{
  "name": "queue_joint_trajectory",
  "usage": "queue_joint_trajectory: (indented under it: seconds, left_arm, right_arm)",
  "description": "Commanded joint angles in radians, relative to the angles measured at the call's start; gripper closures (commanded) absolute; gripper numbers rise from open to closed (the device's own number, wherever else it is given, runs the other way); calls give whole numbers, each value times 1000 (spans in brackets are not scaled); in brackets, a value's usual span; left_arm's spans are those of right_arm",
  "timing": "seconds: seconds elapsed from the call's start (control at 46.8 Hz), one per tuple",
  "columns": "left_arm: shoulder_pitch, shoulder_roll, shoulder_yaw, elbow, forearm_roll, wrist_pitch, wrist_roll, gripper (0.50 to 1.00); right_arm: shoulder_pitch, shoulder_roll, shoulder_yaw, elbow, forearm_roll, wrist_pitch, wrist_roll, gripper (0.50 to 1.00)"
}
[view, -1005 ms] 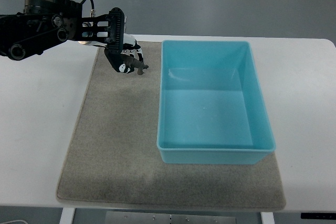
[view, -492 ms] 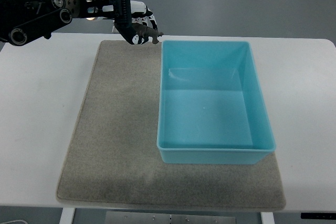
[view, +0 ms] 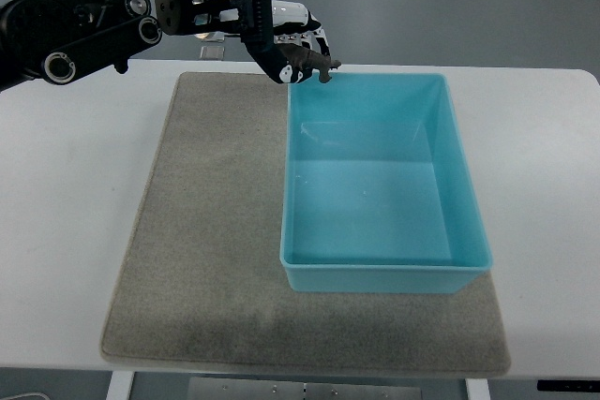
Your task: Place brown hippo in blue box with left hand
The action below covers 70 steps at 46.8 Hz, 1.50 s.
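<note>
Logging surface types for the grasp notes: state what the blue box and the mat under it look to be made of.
Blue box: likely moulded plastic, smooth and slightly glossy; soft highlights show on its floor, and its walls are thin and even.
Mat: seemingly felt or short-pile carpet, matte grey-beige; its surface is mottled with darker brushed patches and shows no shine.

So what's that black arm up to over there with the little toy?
The robot's left hand is holding a small brown hippo in the air, right at the far left corner of an open blue box. The box sits empty on a grey mat on a white table. The hippo has not been dropped in yet. No other arm is in view.
</note>
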Motion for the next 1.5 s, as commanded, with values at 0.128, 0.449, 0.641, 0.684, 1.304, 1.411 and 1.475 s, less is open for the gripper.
queue_joint_trajectory:
  seconds: [0.128, 0.449, 0.641, 0.684, 1.304, 1.411, 1.475]
  left_arm:
    - [17, -50, -22, -10, -5, -1, 0, 1000]
    - [31, -98, -27, -7, -7, -7, 0, 1000]
    - [42, -101, -27, -7, -8, -18, 0, 836]
    - [43, -101, -27, -7, -10, -26, 0, 823]
    - [52, -101, -27, 2, -13, -17, 0, 619]
    - [52, -102, -39, 22, -11, -15, 0, 619]
    - [51, -102, -46, 50, -11, -14, 0, 619]
  right_arm:
    - [-1, 0, 0, 0, 0, 0, 0, 564]
    - [-1, 0, 0, 0, 0, 0, 0, 564]
    - [-1, 0, 0, 0, 0, 0, 0, 564]
    - [-1, 0, 0, 1, 0, 0, 0, 564]
    - [-1, 0, 0, 0, 0, 0, 0, 564]
    - [1, 0, 0, 0, 0, 0, 0, 564]
    - [1, 0, 0, 0, 0, 0, 0, 564]
